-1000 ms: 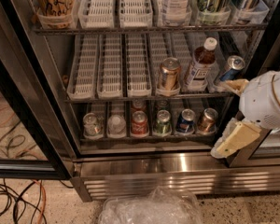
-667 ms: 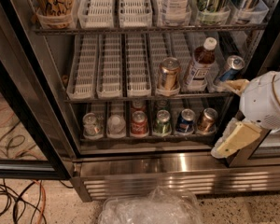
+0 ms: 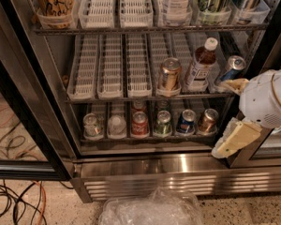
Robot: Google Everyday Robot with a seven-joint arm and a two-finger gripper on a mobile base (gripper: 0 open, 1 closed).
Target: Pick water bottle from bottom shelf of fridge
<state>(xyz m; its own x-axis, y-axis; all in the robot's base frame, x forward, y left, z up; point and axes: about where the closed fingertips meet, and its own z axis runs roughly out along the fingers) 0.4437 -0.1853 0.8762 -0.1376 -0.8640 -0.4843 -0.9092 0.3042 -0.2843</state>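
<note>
1. The gripper (image 3: 219, 118) hangs at the right edge of the fridge (image 3: 178, 167), in front of the door frame and level with the two lower racks. Its beige fingers (image 3: 236, 138) are spread wide and hold nothing.
2. The water bottle (image 3: 116, 124) stands upright on the bottom shelf (image 3: 145, 138), in the second lane from the left. It sits between a clear container with a silvery top (image 3: 91, 124) and a red can (image 3: 140, 123).
3. The gripper is well apart from the bottle, with four cans in the row between them.

End effector (image 3: 223, 118) hovers just right of the bottom shelf (image 3: 145, 138).
</note>
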